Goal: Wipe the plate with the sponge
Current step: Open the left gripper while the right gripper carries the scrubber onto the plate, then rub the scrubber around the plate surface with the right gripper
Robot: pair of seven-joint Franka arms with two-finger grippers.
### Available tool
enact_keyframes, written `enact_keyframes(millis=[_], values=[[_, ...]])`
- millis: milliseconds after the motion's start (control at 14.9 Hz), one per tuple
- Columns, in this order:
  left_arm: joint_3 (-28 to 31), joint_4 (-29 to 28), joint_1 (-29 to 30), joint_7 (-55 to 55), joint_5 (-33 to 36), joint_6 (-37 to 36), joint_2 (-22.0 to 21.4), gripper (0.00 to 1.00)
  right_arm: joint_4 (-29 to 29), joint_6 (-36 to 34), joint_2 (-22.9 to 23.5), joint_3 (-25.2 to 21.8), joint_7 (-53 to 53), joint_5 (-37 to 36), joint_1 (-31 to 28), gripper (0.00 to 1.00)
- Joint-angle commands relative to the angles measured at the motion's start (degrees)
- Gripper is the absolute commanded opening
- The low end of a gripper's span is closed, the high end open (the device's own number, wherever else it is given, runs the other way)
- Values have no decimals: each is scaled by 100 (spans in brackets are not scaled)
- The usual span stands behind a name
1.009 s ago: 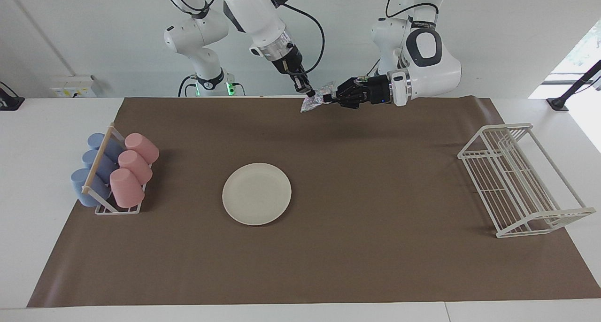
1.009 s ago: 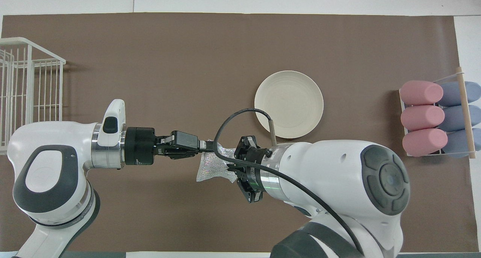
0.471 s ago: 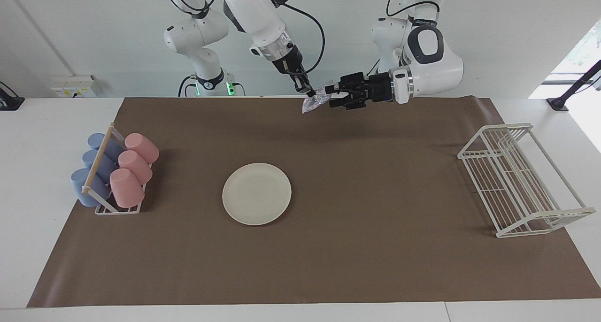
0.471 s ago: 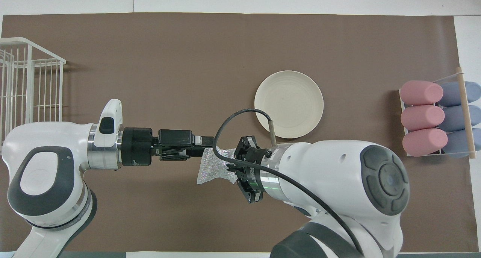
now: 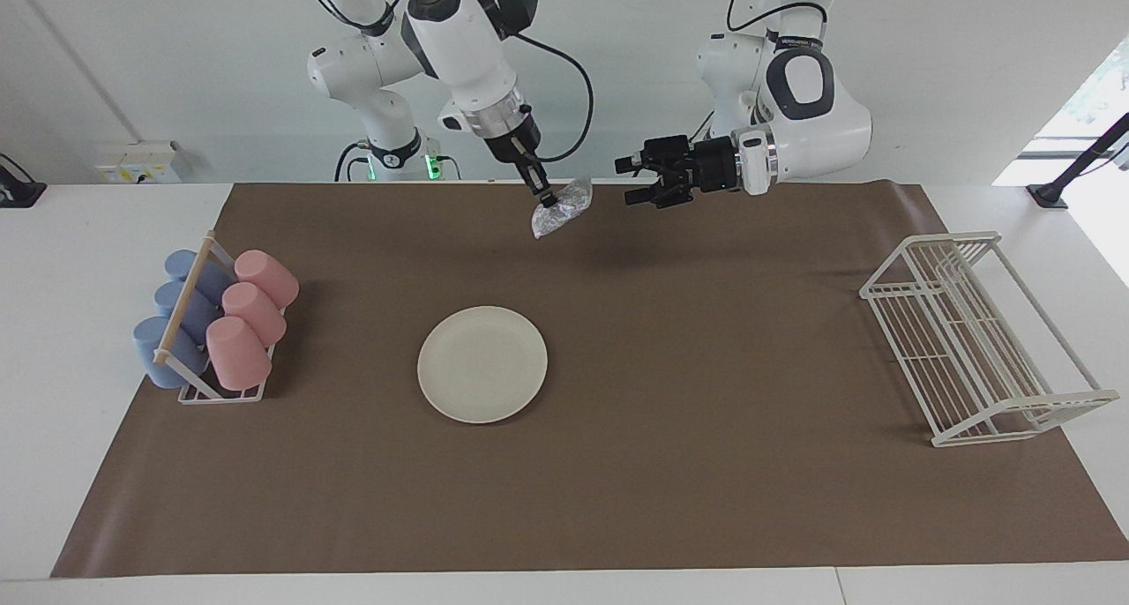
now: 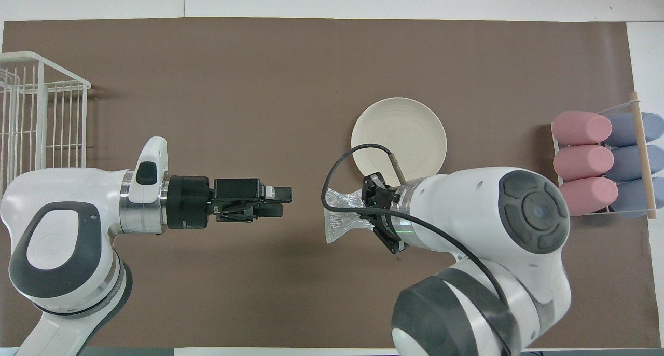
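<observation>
Right gripper (image 5: 549, 202) (angled down) pinches sponge (image 5: 559, 211); left gripper (image 5: 637, 178) open.

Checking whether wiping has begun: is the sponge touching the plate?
No, the sponge hangs from the right claw in the air, apart from the plate.

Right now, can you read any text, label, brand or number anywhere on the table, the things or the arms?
None can be read.
Plate, sponge, cups, wire rack: no print visible.
Wall box: small marks, too small to read.
Arms: no legible lettering in either view.
</observation>
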Motion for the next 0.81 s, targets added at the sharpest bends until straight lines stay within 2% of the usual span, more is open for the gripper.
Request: enact_keyframes(millis=[0, 135, 336, 740], values=[[27, -130, 31, -97, 216, 9, -170, 100, -57, 486, 570, 44, -838, -383, -481, 0], [27, -112, 92, -114, 611, 9, -153, 100, -233, 1102, 904, 44, -1295, -392, -753, 0], [27, -86, 293, -141, 1348, 1, -118, 100, -619, 2041, 1107, 44, -1631, -383, -930, 0], [27, -24, 522, -623, 3825, 150, -30, 100, -752, 2369, 1608, 53, -1622, -374, -922, 0]])
